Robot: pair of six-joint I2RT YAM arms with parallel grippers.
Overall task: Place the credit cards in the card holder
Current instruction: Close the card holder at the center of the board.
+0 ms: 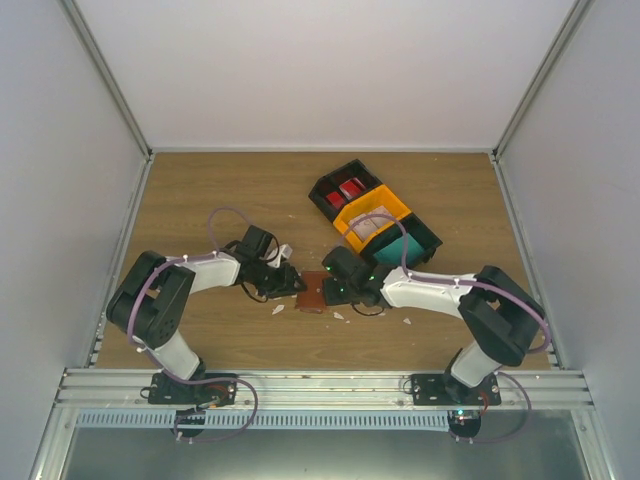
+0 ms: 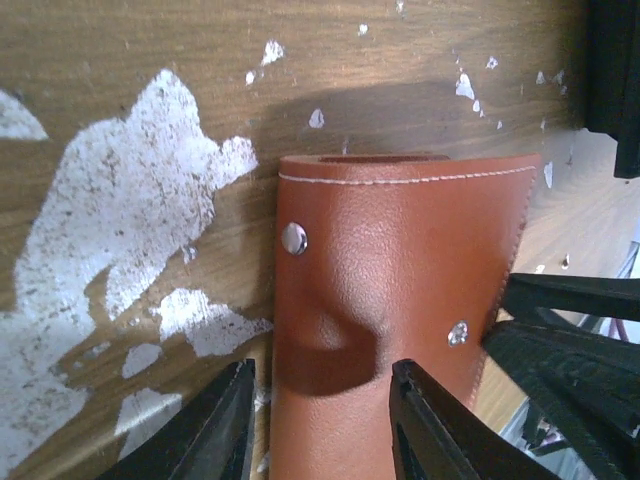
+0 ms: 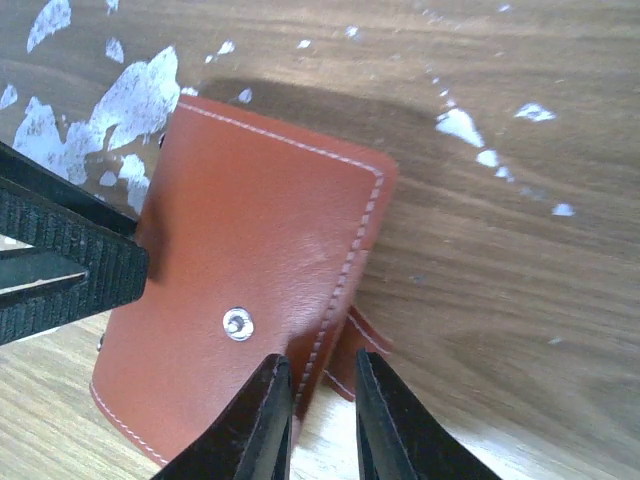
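The reddish-brown card holder [image 1: 312,294] lies closed on the wooden table between my two grippers. In the left wrist view the card holder [image 2: 400,270] shows two snaps. My left gripper [image 2: 322,370] is open, one finger over the leather and one over the table beside it. In the right wrist view my right gripper [image 3: 322,360] is narrowly open, astride the card holder's [image 3: 240,230] stitched edge and snap tab. Red cards [image 1: 342,190], a whitish card [image 1: 372,226] and a teal card [image 1: 403,247] lie in the bin tray. In the top view the left gripper [image 1: 292,282] and right gripper [image 1: 330,290] flank the holder.
The black-and-orange bin tray [image 1: 392,206] stands slanted at the back right of the table. Small white worn spots lie near the holder. White worn patches [image 2: 120,220] mark the wood. Grey walls enclose the table on three sides.
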